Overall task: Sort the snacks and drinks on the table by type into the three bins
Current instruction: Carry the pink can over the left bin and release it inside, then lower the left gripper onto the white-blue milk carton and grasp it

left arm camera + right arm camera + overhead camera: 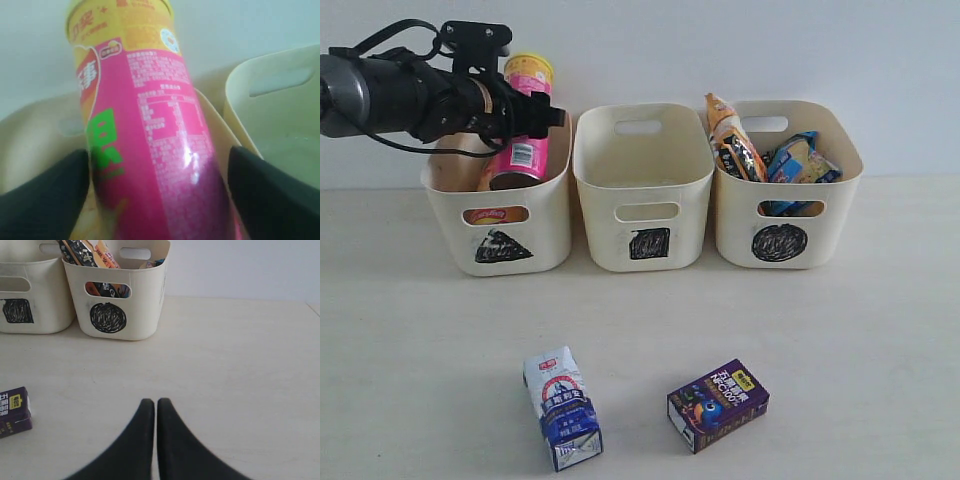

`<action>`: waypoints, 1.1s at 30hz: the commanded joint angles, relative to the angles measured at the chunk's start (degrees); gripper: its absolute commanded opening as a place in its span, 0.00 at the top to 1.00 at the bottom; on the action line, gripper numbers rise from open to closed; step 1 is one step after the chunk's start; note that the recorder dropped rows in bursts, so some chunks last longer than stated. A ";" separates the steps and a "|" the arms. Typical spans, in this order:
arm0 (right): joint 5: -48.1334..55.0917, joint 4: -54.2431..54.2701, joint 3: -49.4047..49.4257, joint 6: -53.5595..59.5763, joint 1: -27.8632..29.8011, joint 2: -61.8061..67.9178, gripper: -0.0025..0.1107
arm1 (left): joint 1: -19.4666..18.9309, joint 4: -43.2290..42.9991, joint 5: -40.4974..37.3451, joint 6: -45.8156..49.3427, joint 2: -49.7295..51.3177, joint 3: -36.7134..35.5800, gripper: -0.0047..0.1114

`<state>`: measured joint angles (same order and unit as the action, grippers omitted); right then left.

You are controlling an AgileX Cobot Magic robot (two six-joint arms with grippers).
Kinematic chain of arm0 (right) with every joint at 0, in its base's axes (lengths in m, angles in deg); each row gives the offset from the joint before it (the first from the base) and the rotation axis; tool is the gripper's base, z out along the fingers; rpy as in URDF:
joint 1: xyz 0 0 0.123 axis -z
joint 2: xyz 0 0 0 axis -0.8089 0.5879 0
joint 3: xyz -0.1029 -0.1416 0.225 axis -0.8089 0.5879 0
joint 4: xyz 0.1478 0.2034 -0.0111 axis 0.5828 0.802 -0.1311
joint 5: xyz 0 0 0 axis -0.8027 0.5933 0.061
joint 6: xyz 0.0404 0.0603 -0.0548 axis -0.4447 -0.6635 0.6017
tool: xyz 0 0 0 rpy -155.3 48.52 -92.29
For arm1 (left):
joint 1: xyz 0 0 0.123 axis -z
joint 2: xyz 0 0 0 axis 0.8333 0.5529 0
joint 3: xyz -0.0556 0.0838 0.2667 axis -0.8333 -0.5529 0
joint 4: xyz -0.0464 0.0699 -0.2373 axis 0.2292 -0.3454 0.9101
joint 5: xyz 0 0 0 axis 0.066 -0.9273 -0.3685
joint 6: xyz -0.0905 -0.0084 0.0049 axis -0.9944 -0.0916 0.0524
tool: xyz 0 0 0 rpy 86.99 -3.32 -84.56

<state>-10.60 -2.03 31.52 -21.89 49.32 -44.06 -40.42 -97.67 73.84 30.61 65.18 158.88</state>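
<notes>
This is looking like a robotics lab test bench — a bare pale table is standing against a blank white wall, carrying three cream bins with hand-scribbled shape marks.

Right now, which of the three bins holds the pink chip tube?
The triangle-marked bin, leftmost in the exterior view; the circle-marked bin holds packets instead.

On the table, a left carton and a right carton lie before three bins.

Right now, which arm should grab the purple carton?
Right. Its fingers are shut and empty, with the purple carton nearby on the table; the left fingers flank the pink tube over the triangle bin.
</notes>
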 commanded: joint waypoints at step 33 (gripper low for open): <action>-0.49 -0.29 0.29 0.13 0.10 -0.27 0.98 | 0.02 7.13 -26.71 14.13 -26.77 -15.44 0.92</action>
<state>-10.60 -2.03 31.52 -21.89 49.32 -44.06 -40.42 -93.55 46.03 41.99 41.55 146.92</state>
